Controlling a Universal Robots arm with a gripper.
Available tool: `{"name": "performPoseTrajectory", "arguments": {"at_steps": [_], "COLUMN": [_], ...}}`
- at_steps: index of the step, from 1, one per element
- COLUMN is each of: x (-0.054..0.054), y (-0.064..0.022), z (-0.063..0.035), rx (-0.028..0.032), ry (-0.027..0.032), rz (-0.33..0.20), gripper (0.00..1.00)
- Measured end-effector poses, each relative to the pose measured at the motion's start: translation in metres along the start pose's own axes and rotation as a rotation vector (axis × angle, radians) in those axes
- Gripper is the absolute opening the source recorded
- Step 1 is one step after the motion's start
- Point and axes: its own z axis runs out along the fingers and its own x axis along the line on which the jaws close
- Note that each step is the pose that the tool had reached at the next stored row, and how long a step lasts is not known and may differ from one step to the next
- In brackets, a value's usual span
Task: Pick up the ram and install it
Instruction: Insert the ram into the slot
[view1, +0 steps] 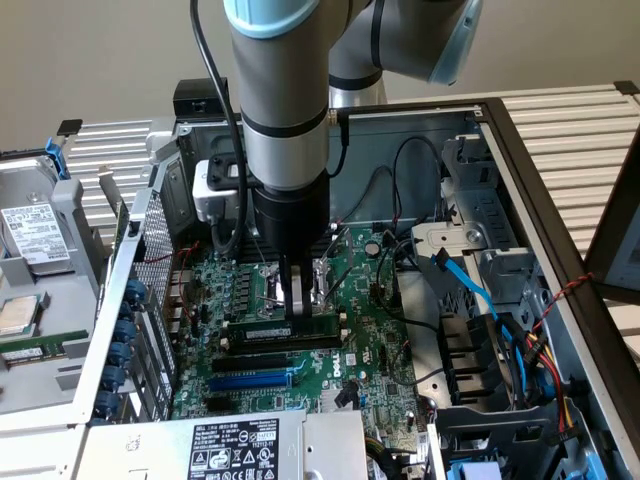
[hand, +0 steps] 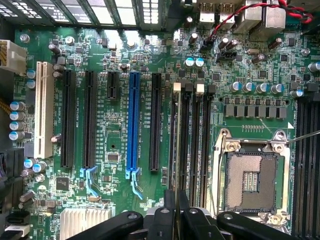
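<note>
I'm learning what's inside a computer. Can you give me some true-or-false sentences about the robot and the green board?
1. The gripper is shut on the ram. True.
2. A card is plugged into the blue slot. False: the blue slot is empty.
3. The square metal socket has no chip in it. True.
4. The computer case is closed up. False: its side is open, and you can see the green board inside.
</note>
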Motion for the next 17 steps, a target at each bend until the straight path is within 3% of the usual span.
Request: {"name": "performPoseTrajectory", "arguments": {"at_steps": [11,17], "x": [0.0000,-0.0001], "y": [0.0001,0.0001], "z": [-0.0026,-0.0021], "rx": [-0.0005,-0.0010], "ry": [-0.0004,-0.0118], "rz": [-0.016,-0.017], "gripper": [0.13,0.13]}}
